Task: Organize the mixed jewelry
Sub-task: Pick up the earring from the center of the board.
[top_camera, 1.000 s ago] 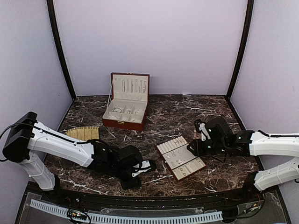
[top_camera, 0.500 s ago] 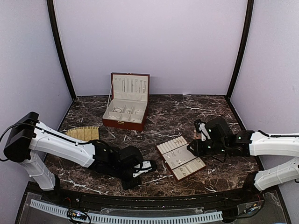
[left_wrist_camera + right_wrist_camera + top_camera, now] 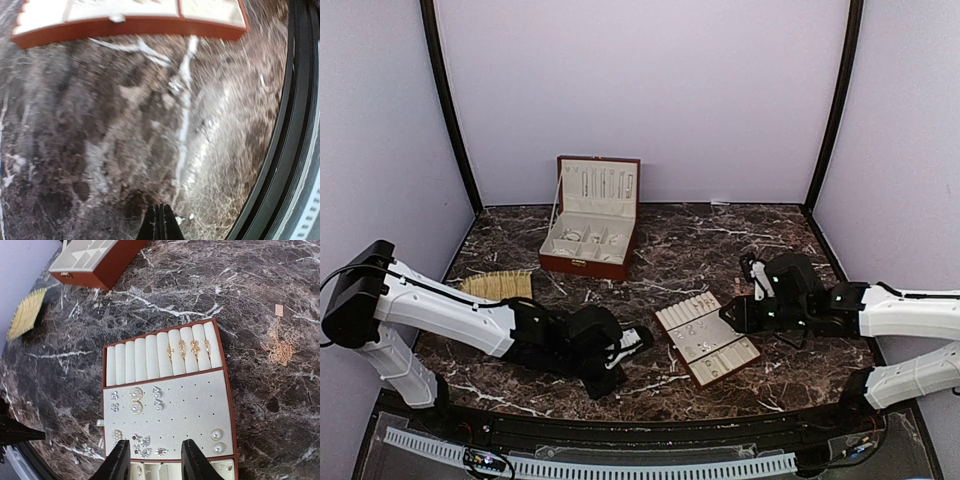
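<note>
**Straw mat** point(image 3: 498, 285): on the worktop point(image 3: 720, 240), well left of the slotted tray point(image 3: 725, 352). Nothing lies on it.

**Left gripper** point(image 3: 161, 217): low over the worktop, near the tray's left side.
- Change: the fingers stood apart a second ago and are now pressed together. The gripper has also edged slightly toward the tray.
- Whether anything is pinched cannot be told. A pale speck point(image 3: 178, 220) lies just beside the tips, outside them.
- Judgement: this looks like a pick attempt on a loose piece. If it caught, the next step is the carry to the tray. If not, the pick needs a second try.

**Loose silvery pieces** point(image 3: 176, 87): on bare worktop between the left gripper and the tray, blurred and not yet sorted.

**Slotted tray**: gold rings point(image 3: 187, 347) sit in its rolls. Studs point(image 3: 135, 401) and pearl studs point(image 3: 217, 435) are pinned on the panel below.

**Right gripper** point(image 3: 156, 460): over the tray's stud panel with fingers spread and nothing between them. It has barely shifted.

**Gold chain** point(image 3: 277, 347): loose on the worktop near the tray, on the side away from the left gripper, awaiting sorting.
</note>
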You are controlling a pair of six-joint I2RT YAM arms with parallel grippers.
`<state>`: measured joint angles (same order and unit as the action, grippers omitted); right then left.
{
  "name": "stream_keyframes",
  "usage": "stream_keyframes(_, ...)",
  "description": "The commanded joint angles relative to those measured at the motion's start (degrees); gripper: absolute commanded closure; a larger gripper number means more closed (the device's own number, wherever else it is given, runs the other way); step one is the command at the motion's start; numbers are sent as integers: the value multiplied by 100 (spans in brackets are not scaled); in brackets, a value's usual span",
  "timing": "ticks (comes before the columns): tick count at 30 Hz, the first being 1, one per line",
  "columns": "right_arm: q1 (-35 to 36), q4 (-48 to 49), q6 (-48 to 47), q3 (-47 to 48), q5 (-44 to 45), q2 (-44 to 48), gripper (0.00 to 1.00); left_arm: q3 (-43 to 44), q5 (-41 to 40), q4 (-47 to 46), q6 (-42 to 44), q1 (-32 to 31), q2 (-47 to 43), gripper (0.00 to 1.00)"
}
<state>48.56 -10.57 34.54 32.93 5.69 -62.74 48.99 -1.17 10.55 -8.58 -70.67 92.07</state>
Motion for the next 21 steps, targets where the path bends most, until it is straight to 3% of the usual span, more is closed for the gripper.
stream_keyframes(1,-54,696,207,-196,-191,263,58,-274,-194,-1018,-1039,401,-531,100)
stream_keyframes(3,-56,978,282,-273,-287,378,50,-411,-4,-1850,-1445,622,-631,100)
stream_keyframes(6,-53,1442,381,-413,-471,580,35,-399,57,-2498,-1886,833,-697,100)
stream_keyframes(9,-48,1975,508,-550,-871,759,25,-349,329,-3030,-2313,983,-734,100)
stream_keyframes(15,2,3275,824,-796,-1774,851,18,-460,1048,-4236,-3272,1152,-683,100)
stream_keyframes(21,189,4053,939,-884,-2144,765,19,-577,1745,-4946,-3848,1220,-718,100)
